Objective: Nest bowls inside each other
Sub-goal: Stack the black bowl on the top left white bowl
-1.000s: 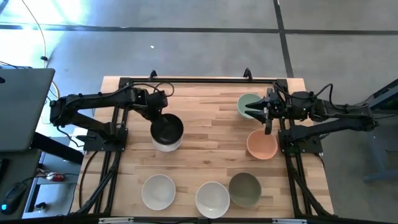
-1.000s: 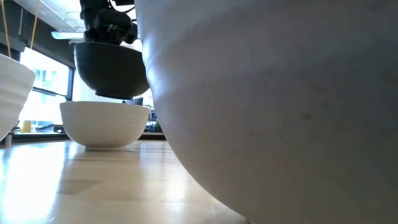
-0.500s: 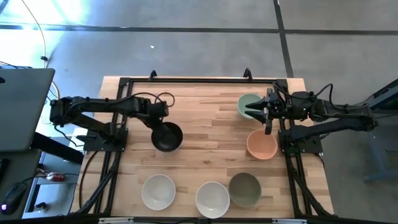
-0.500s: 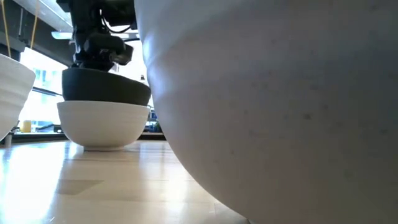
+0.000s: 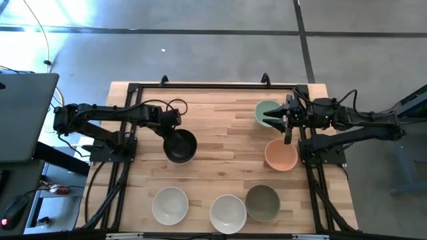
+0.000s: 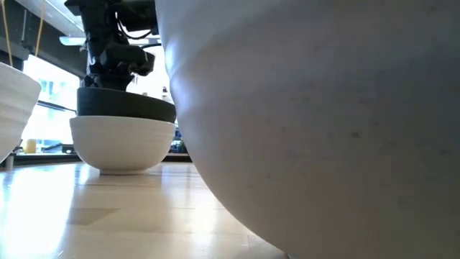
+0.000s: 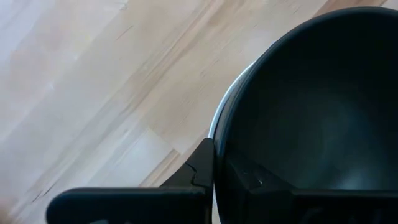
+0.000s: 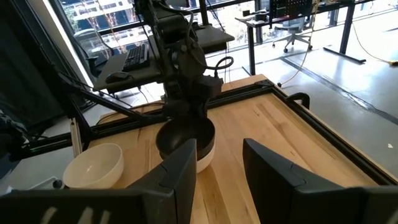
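Note:
A black bowl (image 5: 180, 147) sits nested in a white bowl (image 6: 122, 144) on the left half of the table. My left gripper (image 5: 172, 131) is over the black bowl's far rim and shut on it. My right gripper (image 5: 277, 121) hovers open high over the right side of the pale mint green bowl (image 5: 265, 111), touching nothing. The peach-orange bowl (image 5: 281, 155) stands just nearer. Two white bowls (image 5: 169, 205) (image 5: 228, 213) and the olive-grey bowl (image 5: 262, 203) stand along the near edge. My left gripper holds the black bowl by its rim (image 7: 217, 140), one finger (image 7: 202, 168) outside the wall and one (image 7: 252, 180) inside. The fingers come from above, pointing down. The bowl sits upright, its bottom inside the white bowl (image 7: 224, 102).
A black frame rail (image 5: 213, 85) runs along the table's far edge, and arm mounts (image 5: 110, 150) (image 5: 320, 150) stand at both sides. Bare wood (image 5: 223, 133) lies between the two arms. In the low view a white bowl (image 6: 309, 129) fills most of the picture.
My left gripper came down and carried the black bowl from above the white bowl into it. Half a second ago the black bowl sat tilted in the white one; now it rests lower and nearly level. The right arm kept still.

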